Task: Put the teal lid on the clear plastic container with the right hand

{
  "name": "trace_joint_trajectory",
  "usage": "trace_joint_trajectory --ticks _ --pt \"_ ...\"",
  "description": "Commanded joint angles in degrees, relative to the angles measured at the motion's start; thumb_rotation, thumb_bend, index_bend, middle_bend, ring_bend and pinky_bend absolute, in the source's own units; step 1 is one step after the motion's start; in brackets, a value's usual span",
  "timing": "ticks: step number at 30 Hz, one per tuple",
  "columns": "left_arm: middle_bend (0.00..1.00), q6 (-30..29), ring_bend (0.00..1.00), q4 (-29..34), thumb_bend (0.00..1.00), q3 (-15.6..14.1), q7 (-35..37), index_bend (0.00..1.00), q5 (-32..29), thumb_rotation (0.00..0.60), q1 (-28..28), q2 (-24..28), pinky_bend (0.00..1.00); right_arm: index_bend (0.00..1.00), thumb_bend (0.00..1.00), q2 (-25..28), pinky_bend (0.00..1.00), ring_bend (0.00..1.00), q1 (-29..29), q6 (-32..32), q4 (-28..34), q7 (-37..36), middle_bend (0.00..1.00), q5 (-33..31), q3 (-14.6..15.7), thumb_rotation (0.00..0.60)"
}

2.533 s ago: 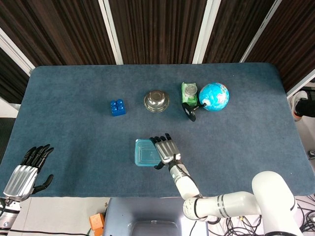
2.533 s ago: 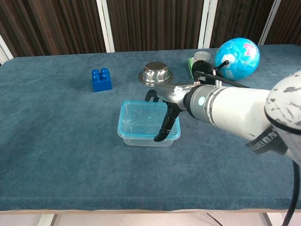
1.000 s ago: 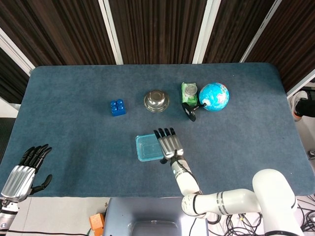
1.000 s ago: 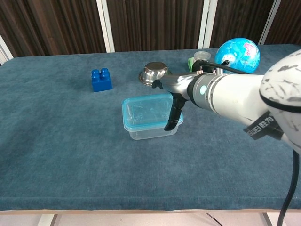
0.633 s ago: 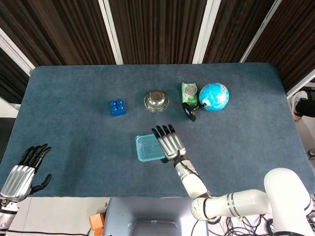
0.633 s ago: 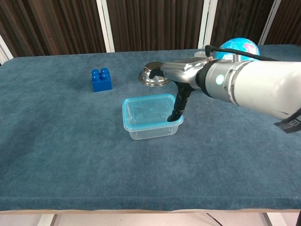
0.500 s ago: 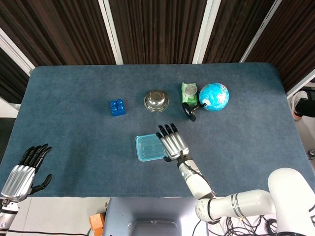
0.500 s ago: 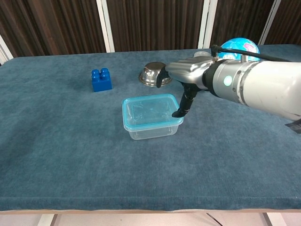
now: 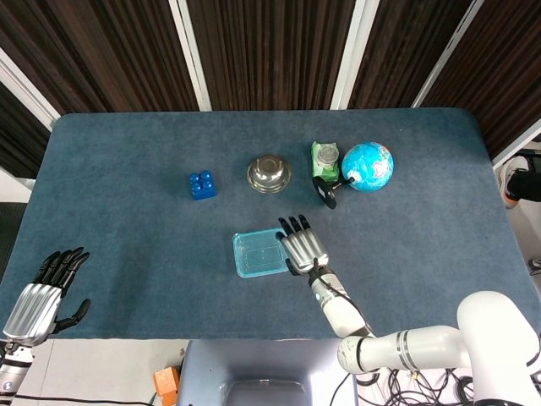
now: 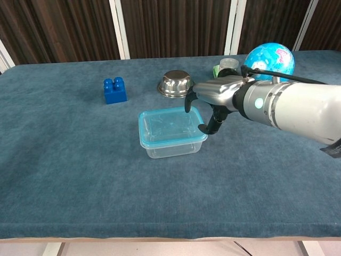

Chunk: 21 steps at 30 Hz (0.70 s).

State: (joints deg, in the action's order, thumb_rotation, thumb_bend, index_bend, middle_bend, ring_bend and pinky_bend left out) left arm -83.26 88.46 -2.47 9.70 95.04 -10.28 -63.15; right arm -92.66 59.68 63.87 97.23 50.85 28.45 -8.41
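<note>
The teal lid [image 10: 169,126] sat on the clear plastic container [image 10: 173,148], its rim lined up with the container's edges all round, near the middle of the blue worktop [image 10: 64,160]. The right hand [image 10: 213,101] hovered just right of the container's right edge, fingers spread and curved downward, holding nothing; in the chest view a dark fingertip hung close beside the lid's right corner, and whether it touched could not be told. The left hand [image 9: 38,298] lay open with fingers apart at the near left corner of the worktop, well apart from everything. Farther back stood a blue block [image 10: 115,89] to the left, a steel bowl [image 10: 175,83] behind the container, and a globe [image 10: 269,61] with a small green jar [image 9: 325,158] beside it at the far right. Wide bare cloth lay left and near of the container.
</note>
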Motion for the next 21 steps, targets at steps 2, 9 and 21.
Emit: trace_joint_trajectory --ticks 2,9,21 --pt "0.04 0.0 0.01 0.0 0.38 0.0 0.1 0.00 0.0 0.600 0.0 0.0 0.03 0.24 0.42 -0.5 0.00 0.00 0.1 -0.4 -0.5 -0.1 0.02 -0.2 0.1 0.600" --pt "0.04 -0.4 0.01 0.0 0.39 0.0 0.5 0.00 0.1 0.600 0.2 0.1 0.03 0.22 0.46 -0.7 0.00 0.00 0.4 -1.5 -1.1 -0.2 0.02 -1.8 -0.2 0.600" --pt "0.04 -0.5 0.01 -0.2 0.39 0.1 0.8 0.00 0.1 0.600 0.2 0.1 0.03 0.23 0.48 -0.8 0.00 0.00 0.5 -1.9 -1.3 -1.0 0.02 -1.8 -0.1 0.600"
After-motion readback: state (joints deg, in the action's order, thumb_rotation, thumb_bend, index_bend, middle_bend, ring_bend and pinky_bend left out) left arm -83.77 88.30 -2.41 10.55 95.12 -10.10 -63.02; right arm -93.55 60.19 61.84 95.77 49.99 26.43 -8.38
